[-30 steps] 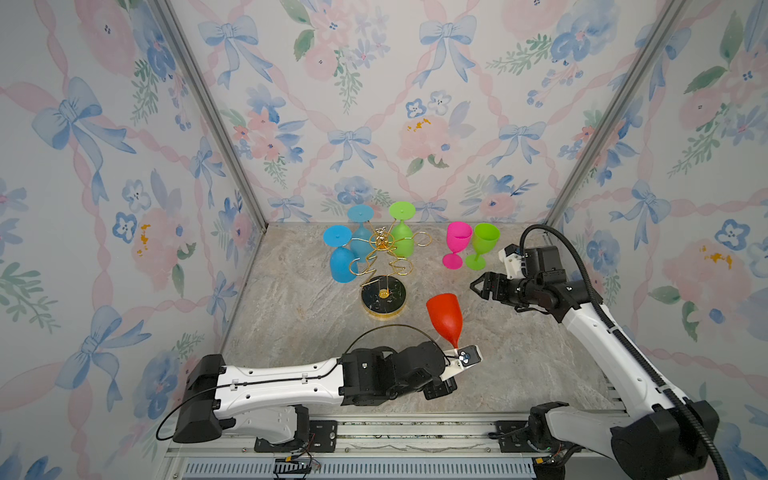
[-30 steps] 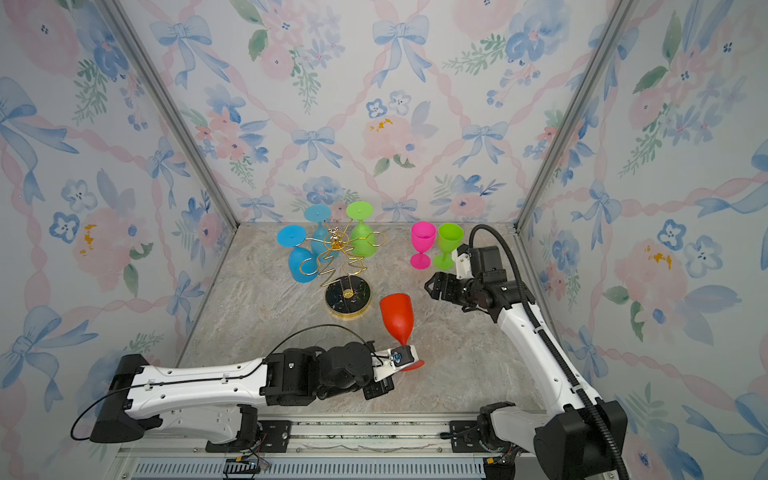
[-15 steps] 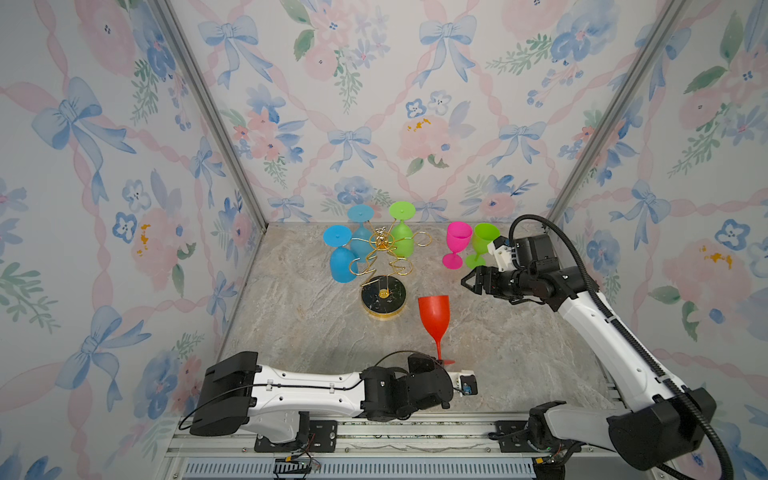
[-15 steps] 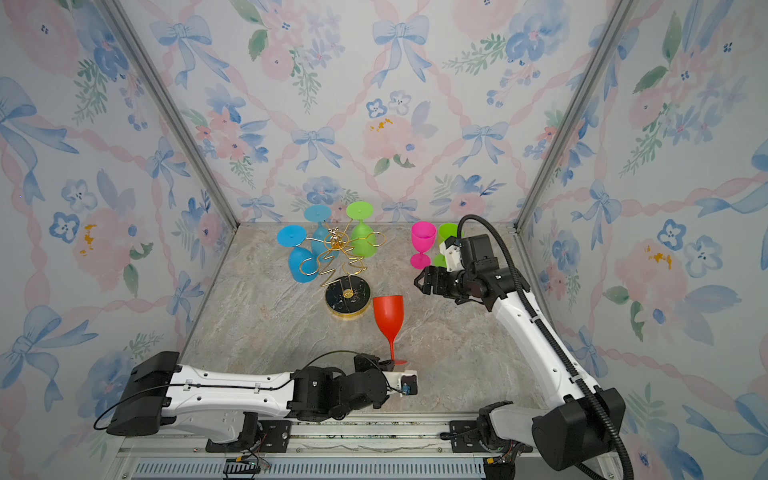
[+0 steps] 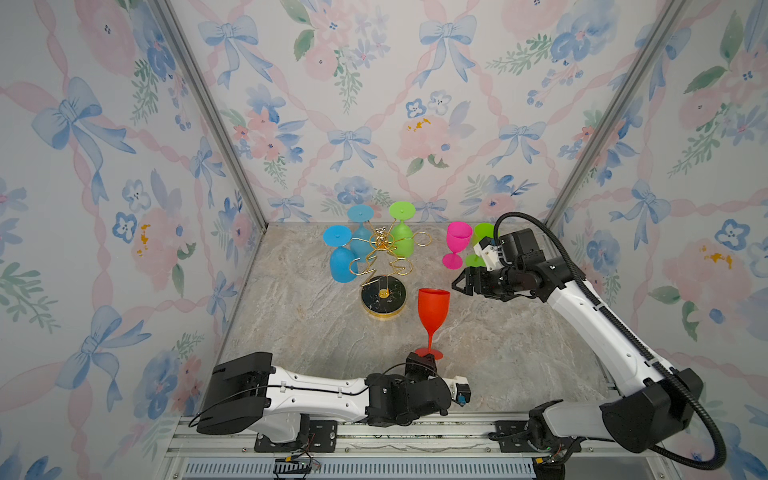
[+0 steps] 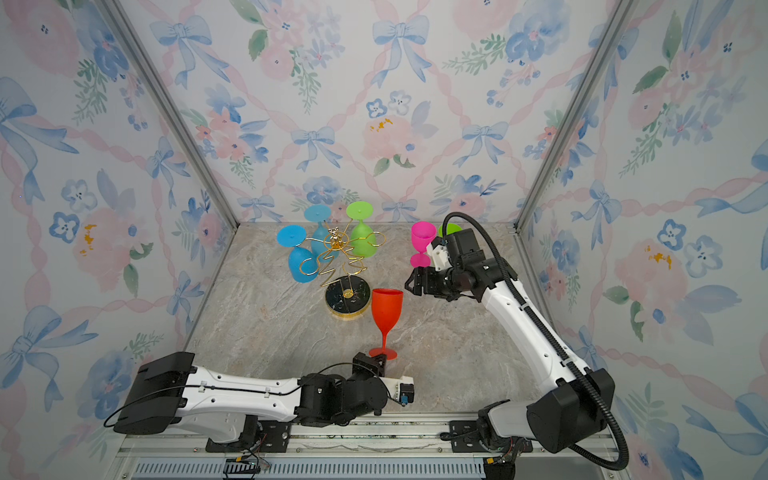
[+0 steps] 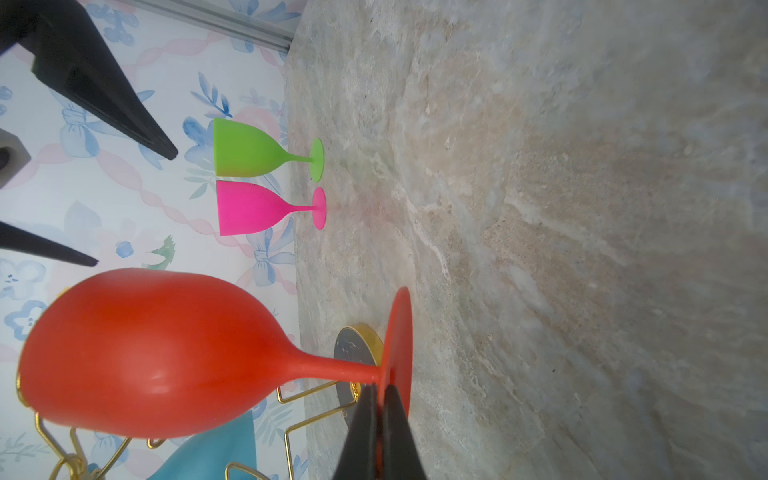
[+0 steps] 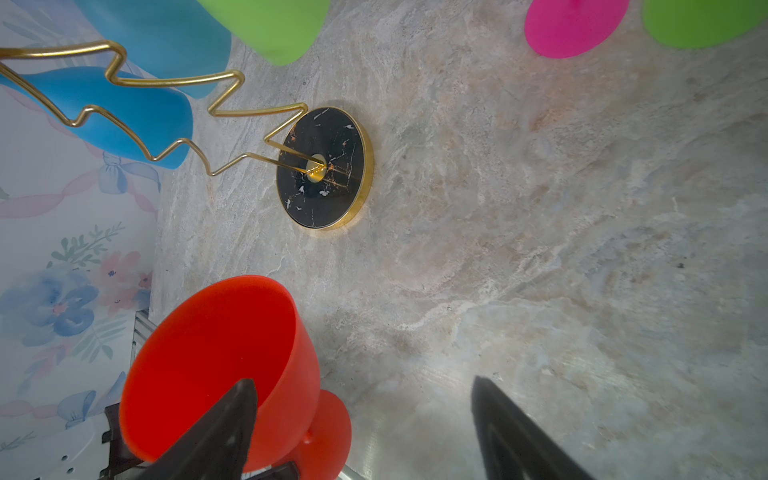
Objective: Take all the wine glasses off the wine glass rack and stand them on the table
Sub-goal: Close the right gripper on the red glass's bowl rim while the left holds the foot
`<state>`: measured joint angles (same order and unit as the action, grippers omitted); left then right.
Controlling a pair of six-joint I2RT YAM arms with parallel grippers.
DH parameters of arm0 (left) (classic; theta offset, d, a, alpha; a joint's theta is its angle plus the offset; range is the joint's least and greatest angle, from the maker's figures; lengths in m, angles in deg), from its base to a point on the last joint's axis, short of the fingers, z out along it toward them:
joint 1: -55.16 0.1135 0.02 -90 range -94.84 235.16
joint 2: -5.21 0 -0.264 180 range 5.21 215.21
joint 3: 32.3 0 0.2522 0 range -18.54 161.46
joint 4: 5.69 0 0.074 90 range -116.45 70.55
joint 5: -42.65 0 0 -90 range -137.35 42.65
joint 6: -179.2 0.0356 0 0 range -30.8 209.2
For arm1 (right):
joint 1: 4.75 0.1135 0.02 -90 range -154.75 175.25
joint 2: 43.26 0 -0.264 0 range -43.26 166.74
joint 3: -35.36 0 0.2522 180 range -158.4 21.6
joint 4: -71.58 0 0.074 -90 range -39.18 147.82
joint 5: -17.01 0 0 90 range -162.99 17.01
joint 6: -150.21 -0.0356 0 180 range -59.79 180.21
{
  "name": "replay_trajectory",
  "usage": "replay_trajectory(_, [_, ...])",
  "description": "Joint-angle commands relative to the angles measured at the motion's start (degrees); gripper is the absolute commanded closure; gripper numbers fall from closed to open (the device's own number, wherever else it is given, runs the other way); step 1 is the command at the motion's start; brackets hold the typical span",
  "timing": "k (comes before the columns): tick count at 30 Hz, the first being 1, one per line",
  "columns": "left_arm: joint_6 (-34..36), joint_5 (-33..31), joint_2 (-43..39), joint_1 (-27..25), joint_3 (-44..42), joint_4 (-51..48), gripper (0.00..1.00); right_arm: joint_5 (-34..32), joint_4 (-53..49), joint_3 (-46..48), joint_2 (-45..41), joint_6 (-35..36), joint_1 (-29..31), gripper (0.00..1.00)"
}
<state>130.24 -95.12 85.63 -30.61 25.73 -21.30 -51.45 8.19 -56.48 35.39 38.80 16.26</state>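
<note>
A red wine glass [image 5: 433, 307] is held upright in the air near the table's front, just right of the wine glass rack [image 5: 383, 297], a gold wire stand on a round black base. My left gripper [image 5: 424, 359] hovers at the front and is shut on the red glass's foot [image 7: 399, 332]. In the left wrist view its fingertips [image 7: 365, 399] pinch the foot beside the stem. My right gripper [image 5: 459, 284] hovers open at bowl height, just right of the red glass's rim [image 8: 216, 353], with nothing between its fingers. Two blue glasses [image 5: 343, 266] and a green one [image 5: 402, 241] hang upside down on the rack.
A pink glass [image 5: 457, 241] and a green glass [image 5: 482, 230] stand at the back right, right behind my right wrist. The flowered walls close in on three sides. An aluminium rail [image 5: 374, 432] runs along the front edge.
The red glass went from tilted and raised to upright and lower at the front as my left arm dropped. My right gripper moved left, closer to its bowl.
</note>
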Motion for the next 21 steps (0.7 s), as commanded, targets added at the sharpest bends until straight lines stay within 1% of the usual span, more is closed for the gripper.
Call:
replay_trajectory(1, [6.33, -5.60, 1.26, -0.62, -2.68, 3.07, 1.00, 2.21, -2.46, -3.12, 1.44, 1.11, 1.02, 0.18])
replay_trajectory(6, [13.67, -10.67, 1.48, -0.71, -8.45, 9.83, 1.00, 4.36, -4.64, -5.58, 3.32, 1.53, 1.55, 0.20])
replay_trajectory(10, [17.64, -12.49, 0.62, -0.66, -10.74, 14.98, 1.00, 5.92, -5.48, -6.38, 4.01, 1.55, 2.04, 0.23])
replay_trajectory(13, [22.97, -13.85, 0.00, -0.66, -13.21, 21.80, 1.00, 6.94, -5.53, -6.26, 4.53, 1.50, 3.05, 0.27])
replay_trajectory(14, [23.98, -13.75, -0.26, -0.64, -13.60, 22.19, 1.00, 6.94, -5.57, -6.37, 4.66, 1.61, 3.57, 0.27])
replay_trajectory(21, [24.72, -14.53, -0.66, -0.68, -15.25, 22.79, 1.00, 7.81, -5.83, -6.66, 6.10, 1.68, 6.88, 0.32])
